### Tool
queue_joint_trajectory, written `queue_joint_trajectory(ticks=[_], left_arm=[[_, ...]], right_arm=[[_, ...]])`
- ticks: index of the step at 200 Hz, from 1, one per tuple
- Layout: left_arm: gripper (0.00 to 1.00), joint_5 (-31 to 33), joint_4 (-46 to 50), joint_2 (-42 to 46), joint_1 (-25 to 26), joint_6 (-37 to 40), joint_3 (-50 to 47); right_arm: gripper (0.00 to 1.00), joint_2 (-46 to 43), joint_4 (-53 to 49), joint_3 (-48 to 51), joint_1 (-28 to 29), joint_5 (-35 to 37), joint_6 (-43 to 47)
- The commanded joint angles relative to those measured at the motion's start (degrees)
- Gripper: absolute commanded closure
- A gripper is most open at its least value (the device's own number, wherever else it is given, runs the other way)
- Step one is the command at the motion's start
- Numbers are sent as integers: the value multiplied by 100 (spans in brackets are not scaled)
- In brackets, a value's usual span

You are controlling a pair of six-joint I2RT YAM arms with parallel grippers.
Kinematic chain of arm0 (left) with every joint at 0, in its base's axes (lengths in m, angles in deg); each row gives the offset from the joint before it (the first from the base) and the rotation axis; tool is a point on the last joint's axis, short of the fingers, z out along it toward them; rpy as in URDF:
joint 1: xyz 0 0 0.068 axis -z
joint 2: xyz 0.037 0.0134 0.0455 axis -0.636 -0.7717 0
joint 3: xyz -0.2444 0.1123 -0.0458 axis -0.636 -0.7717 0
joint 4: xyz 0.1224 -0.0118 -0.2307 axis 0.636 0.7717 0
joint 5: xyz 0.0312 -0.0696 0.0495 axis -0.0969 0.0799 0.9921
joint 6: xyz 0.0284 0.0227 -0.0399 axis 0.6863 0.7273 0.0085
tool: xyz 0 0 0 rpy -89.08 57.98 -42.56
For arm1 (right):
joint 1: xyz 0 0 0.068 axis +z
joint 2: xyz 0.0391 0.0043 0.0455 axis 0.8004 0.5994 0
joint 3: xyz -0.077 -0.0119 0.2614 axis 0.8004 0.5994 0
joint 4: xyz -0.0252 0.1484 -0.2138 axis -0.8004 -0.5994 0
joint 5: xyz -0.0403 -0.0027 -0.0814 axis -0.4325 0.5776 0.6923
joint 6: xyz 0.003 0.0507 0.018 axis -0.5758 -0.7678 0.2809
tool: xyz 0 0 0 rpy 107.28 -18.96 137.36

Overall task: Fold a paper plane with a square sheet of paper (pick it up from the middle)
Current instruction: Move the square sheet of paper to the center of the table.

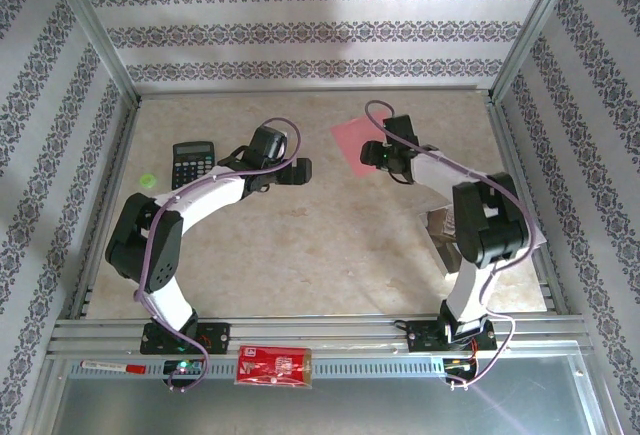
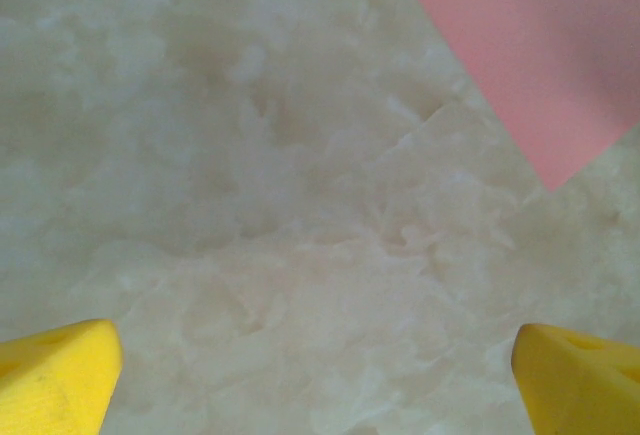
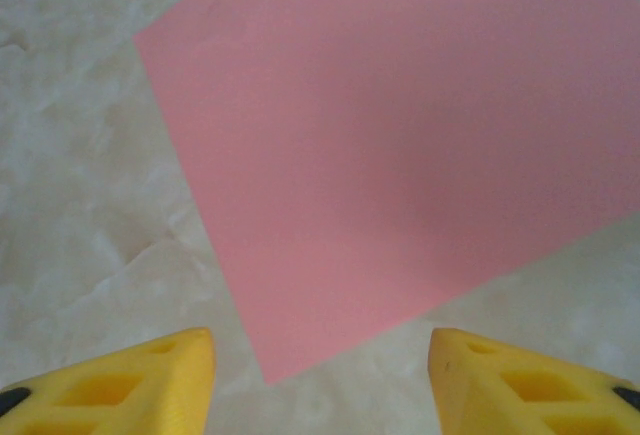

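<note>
Noted right gripper (image 3: pixel 320 360) half-open and empty; square sheet of paper (image 3: pixel 400 145) flat on counter (image 3: pixel 80 205) just ahead. Saw left gripper (image 2: pixel 315 355) wide, empty. Judged risk: closing at near corner instead of middle, thin sheet sliding or crumpling.

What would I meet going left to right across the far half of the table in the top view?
From the left: small green round object → calculator → left gripper → pink sheet of paper.
</note>
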State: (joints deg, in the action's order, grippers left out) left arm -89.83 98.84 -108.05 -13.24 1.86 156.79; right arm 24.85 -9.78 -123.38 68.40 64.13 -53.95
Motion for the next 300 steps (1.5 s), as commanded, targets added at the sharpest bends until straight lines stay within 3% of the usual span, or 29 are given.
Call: queue_joint_trajectory(ticks=[1,58,96,164,213,246,300], left_arm=[[0,195,512,48,-22,-44,57],[0,237,645,183,-22,28,-158],[0,264,597,112,-44,-110,-268],[0,234,310,885,-688,-673,-1092],[1,-45,472,1566,-745,-732,-1487],[3,-619,636,1708,-584,-503,-1422],[0,-634,1549,733,69,925,-168]], right_arm=[[45,551,-355,-626,-51,-240,-37],[49,1611,-697,-1614,-205,-824,-3],[53,1734,-1095,-1655,-42,-1353,86],[61,1130,-1322,-489,977,-2014,182],[63,498,-1034,-17,1901,-2657,-30],[58,-556,-851,269,1624,-2741,-284],[30,-2189,-1153,1110,301,-1780,120]])
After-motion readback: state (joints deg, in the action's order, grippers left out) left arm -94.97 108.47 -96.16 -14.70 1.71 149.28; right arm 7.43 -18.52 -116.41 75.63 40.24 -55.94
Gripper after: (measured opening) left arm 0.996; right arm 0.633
